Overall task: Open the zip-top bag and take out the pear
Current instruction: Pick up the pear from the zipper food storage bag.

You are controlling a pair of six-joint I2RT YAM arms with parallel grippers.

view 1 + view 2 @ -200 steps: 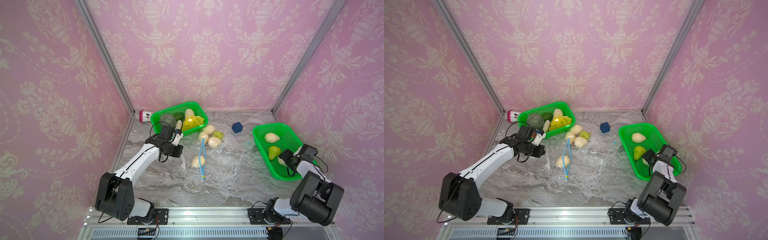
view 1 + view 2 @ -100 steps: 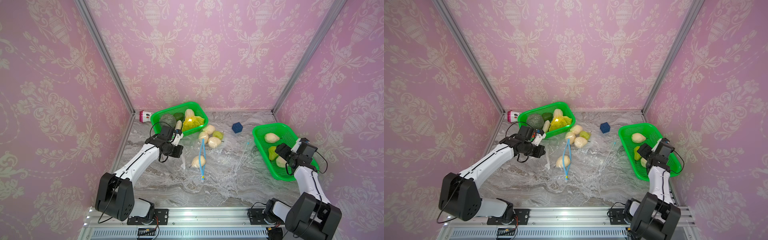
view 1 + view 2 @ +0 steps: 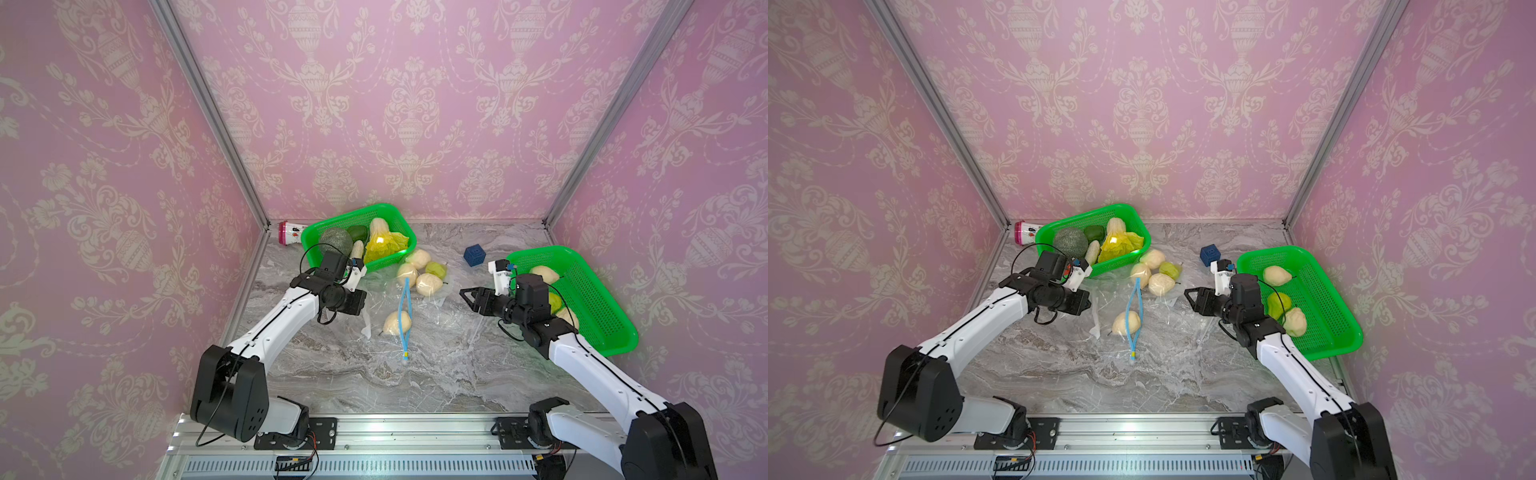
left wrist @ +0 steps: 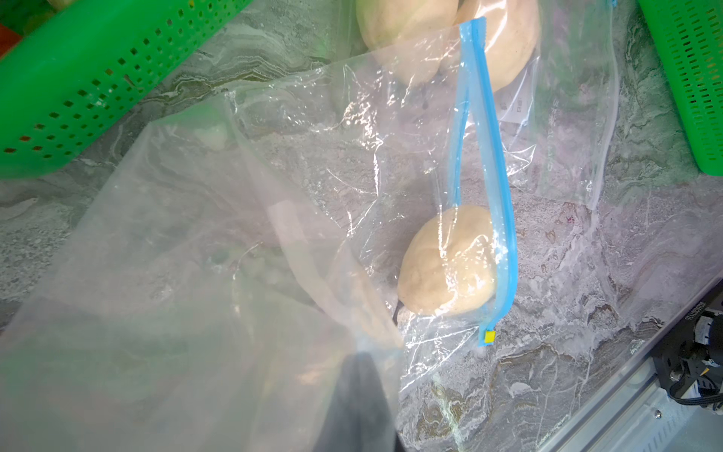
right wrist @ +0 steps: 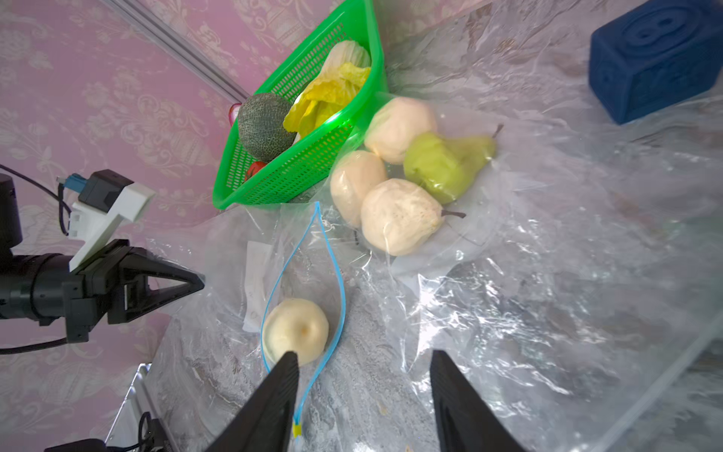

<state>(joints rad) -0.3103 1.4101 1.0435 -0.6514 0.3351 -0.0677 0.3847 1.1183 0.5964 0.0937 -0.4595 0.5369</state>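
Note:
A clear zip-top bag (image 3: 376,320) lies crumpled mid-table, and its blue zip (image 3: 405,299) gapes open in a long loop. A pale yellow pear (image 3: 397,322) (image 3: 1126,322) sits inside just behind the zip, also plain in the left wrist view (image 4: 450,262) and the right wrist view (image 5: 295,330). My left gripper (image 3: 362,308) (image 5: 201,280) is shut on the bag's plastic at its left side, and the film drapes over that wrist camera. My right gripper (image 3: 467,293) (image 5: 362,354) hovers open and empty to the right of the bag's mouth, pointing at it.
A second clear bag with several pears (image 3: 417,268) lies behind. A green basket (image 3: 388,257) of vegetables stands at the back left, with a pink-capped bottle (image 3: 289,233) beside it. Another green basket (image 3: 544,250) at the right holds pears. A blue cube (image 3: 474,254) sits between them.
My right arm has swung from over the right basket toward the middle of the table, and its jaws have narrowed somewhat. The left arm and the bag have not moved.

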